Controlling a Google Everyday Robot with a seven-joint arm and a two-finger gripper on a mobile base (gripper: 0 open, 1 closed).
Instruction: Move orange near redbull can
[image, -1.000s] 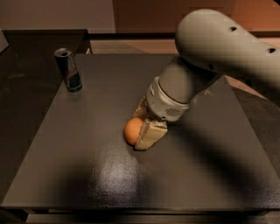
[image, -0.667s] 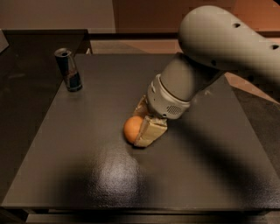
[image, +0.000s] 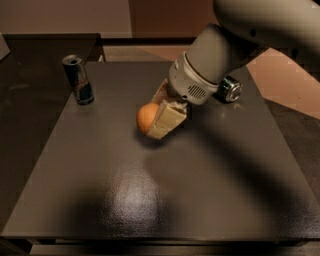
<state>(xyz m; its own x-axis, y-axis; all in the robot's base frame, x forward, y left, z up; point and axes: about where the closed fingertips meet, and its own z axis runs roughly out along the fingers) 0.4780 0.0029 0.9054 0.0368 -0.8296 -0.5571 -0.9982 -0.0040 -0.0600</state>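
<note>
While jaws clamp orange (image: 145, 116) at table (image: 100, 200) centre | redbull can (image: 79, 80) upright far-left, well apart

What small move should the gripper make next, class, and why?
Probably a short carry toward the redbull can. The gripper is closed around the orange near the middle of the table. The can stands upright near the far left corner, well apart from the orange, and only bare tabletop lies between them.

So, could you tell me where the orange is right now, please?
In the camera view the orange is near the table's middle, between the gripper's fingers, right of the redbull can.
</note>
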